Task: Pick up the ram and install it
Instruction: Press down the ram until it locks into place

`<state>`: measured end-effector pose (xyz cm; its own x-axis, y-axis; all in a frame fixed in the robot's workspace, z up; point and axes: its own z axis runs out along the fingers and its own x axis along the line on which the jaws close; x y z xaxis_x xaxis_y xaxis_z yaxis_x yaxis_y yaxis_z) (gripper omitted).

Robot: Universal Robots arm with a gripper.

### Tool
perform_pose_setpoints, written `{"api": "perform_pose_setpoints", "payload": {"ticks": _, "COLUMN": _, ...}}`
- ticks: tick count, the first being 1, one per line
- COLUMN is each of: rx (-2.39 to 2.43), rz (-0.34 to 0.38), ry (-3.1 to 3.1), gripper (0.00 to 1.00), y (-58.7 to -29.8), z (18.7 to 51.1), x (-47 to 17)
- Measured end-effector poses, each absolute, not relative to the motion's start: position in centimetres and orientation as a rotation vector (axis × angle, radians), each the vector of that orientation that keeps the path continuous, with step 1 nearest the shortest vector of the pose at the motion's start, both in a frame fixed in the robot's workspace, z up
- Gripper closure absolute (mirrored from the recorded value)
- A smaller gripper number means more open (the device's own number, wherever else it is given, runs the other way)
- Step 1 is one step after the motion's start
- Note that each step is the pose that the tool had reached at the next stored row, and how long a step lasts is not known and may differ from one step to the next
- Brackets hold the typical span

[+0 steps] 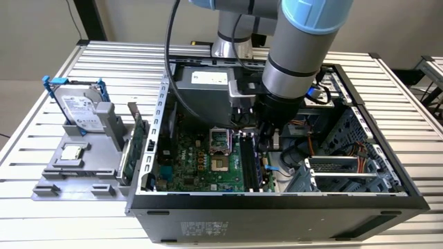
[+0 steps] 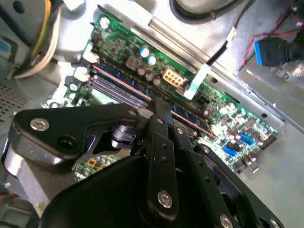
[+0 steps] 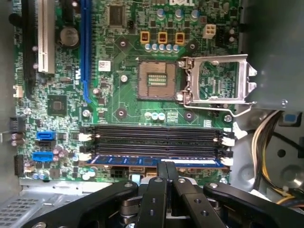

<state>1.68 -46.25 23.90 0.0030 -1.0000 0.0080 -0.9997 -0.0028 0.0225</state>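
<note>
Slatted aluminium table (image 1: 41,155), plain grey wall (image 1: 35,21) behind.

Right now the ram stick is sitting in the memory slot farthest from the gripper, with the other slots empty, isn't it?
Not quite. In the first wrist view the ram sits in the slot nearest the gripper, not the farthest. The other memory slots beyond it are indeed empty.

Arm (image 1: 299,57) reaches down into open computer case (image 1: 277,207), gripper (image 1: 268,136) low over motherboard (image 1: 201,161) beside black slots (image 1: 250,163). Hard drive (image 1: 78,110) stands on slatted table (image 1: 41,207), near exterior view's left edge.
</note>
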Motion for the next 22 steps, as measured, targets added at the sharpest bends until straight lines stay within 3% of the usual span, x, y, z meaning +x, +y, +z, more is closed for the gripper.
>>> {"api": "perform_pose_setpoints", "payload": {"ticks": 5, "rx": 2.205, "rz": -0.025, "ry": -2.199, "gripper": 1.00, "y": -47.9, "z": 23.8, "x": 1.7}}
{"api": "perform_pose_setpoints", "payload": {"ticks": 22, "rx": 2.199, "rz": -0.017, "ry": -2.195, "gripper": 1.00, "y": -47.8, "z": 21.7, "x": 1.7}}
